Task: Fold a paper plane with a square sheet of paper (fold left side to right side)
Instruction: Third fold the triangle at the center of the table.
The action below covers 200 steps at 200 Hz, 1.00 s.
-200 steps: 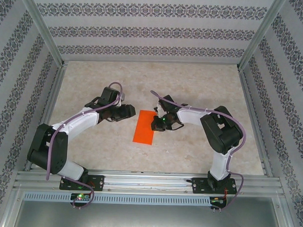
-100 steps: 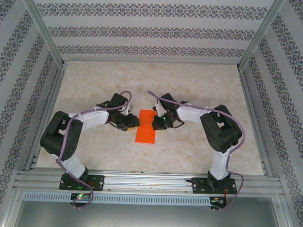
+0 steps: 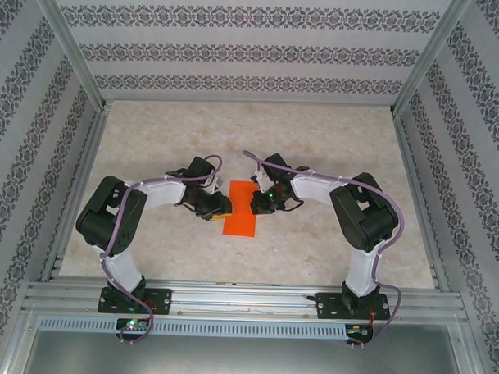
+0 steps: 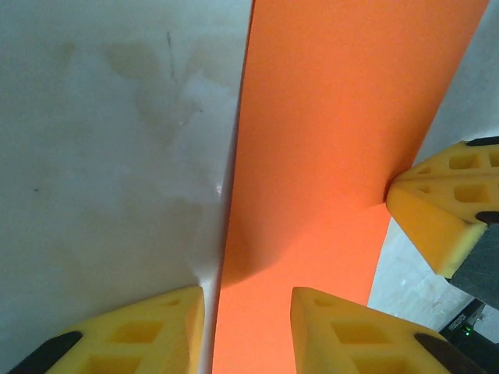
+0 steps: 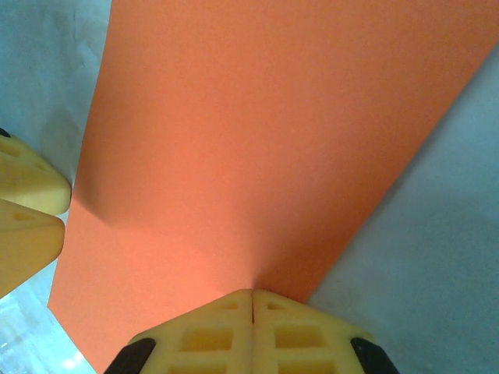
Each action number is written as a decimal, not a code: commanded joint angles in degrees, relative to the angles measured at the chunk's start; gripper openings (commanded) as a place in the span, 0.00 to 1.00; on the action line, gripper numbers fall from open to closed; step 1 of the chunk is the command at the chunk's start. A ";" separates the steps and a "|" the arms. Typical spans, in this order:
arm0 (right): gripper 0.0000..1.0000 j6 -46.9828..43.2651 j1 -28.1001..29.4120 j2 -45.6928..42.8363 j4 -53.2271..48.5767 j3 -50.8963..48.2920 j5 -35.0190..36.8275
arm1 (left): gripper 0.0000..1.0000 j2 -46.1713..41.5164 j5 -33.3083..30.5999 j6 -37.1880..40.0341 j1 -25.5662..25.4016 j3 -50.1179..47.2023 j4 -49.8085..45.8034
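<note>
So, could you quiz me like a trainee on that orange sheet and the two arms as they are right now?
1. True or false: the thin orange-red paper sheet on the pale marbled table now shows as a narrow rectangle, not a square.
2. Which yellow-tipped gripper is shut tight? A, the left gripper; B, the right gripper.
3. Fill in: the left gripper's jaws straddle the paper's ___ edge.
Key: 1 true; 2 B; 3 left.
</note>
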 commanded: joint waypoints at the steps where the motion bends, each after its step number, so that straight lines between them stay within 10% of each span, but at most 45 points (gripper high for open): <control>1: 0.00 -0.98 -0.61 1.27 -2.43 0.11 3.01 | 0.33 1.51 0.64 0.98 -1.15 1.44 -1.76; 200: 0.00 -1.50 -0.87 0.83 -2.33 -0.33 3.00 | 0.43 0.98 1.22 -2.67 -1.16 2.34 6.91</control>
